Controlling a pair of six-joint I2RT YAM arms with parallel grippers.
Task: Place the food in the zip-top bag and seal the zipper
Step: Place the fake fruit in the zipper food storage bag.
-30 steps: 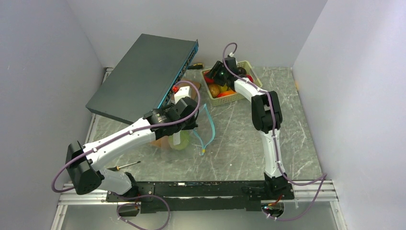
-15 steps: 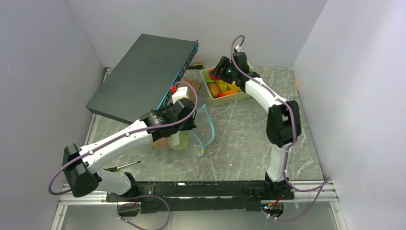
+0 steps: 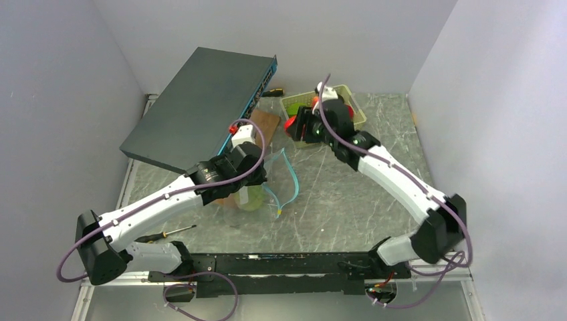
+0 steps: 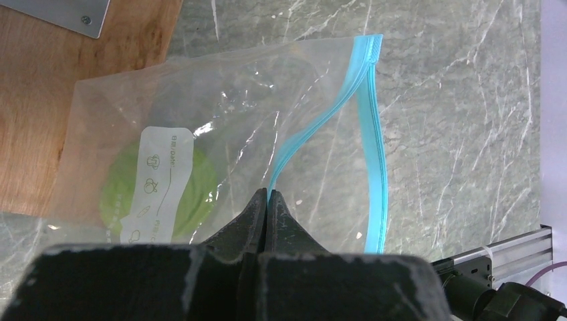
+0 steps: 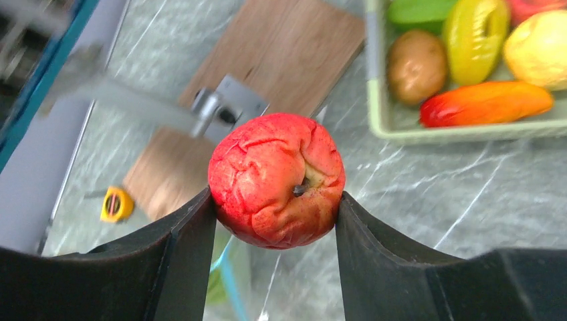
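Left hand [image 4: 267, 200]: fingers pressed together, pinching the near lip of the zip-top bag [image 4: 220, 134] right where the teal zipper [image 4: 374, 134] met the fingertips. The two zipper strips ran apart from that point toward 1 o'clock in the left wrist view and rejoined at the far corner, so the mouth gaped. The bag lay on the grey marbled desk [image 3: 348, 194], its closed end overlapping a wooden board [image 4: 40, 100] at 9 o'clock. Inside sat one light green round food piece [image 4: 204, 184], partly behind the white label [image 4: 160, 180].

Right hand [image 5: 274, 200]: fingers clamped on either side of a red apple [image 5: 275, 180], stem dimple facing the wrist camera, held clear above the desk. In the top view the apple was at 8 o'clock of the pale green basket [image 5: 381, 120], just beside its near-left corner, with the bag toward 7 o'clock from the apple and apart from it.

Basket at 12 o'clock of the desk. It held:
- a brown potato [image 5: 416, 65]
- a yellow pepper [image 5: 475, 37]
- a red-orange long piece [image 5: 488, 103]
- a yellow rounded fruit [image 5: 538, 47]
- a dark green piece [image 5: 418, 12]

Others:
- a dark flat equipment box [image 3: 200, 107], tilted, at 10 o'clock
- a screwdriver [image 3: 170, 231] at 7 o'clock
- a small yellow-and-black item [image 5: 115, 204], too blurred to identify
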